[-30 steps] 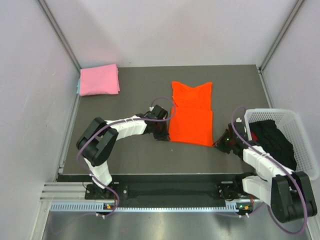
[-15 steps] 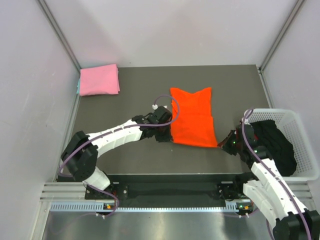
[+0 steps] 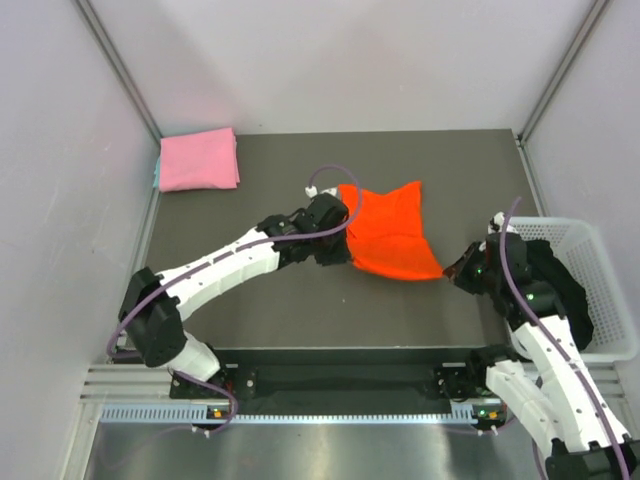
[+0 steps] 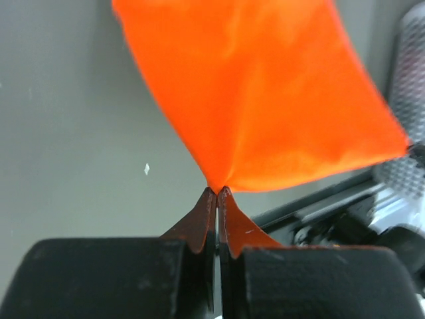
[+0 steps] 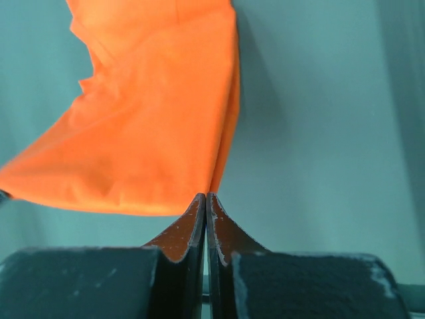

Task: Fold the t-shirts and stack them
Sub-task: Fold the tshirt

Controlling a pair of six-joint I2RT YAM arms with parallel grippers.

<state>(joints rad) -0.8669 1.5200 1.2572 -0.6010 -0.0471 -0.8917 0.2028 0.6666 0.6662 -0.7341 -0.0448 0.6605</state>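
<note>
My left gripper [image 4: 217, 191] is clamped on the orange-red t-shirt [image 3: 392, 235] at its near left corner, and my right gripper [image 5: 205, 195] on its near right. The shirt lies mid-table [image 3: 250, 320] with both of those 2 corners raised. The pink t-shirt [image 3: 198, 159] lies folded at the far left.

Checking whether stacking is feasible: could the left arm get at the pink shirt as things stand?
Probably not yet. The left gripper is shut on a corner of the orange shirt, so it is occupied. Nothing lies on the table between it and the pink shirt, so the path seems free.
</note>
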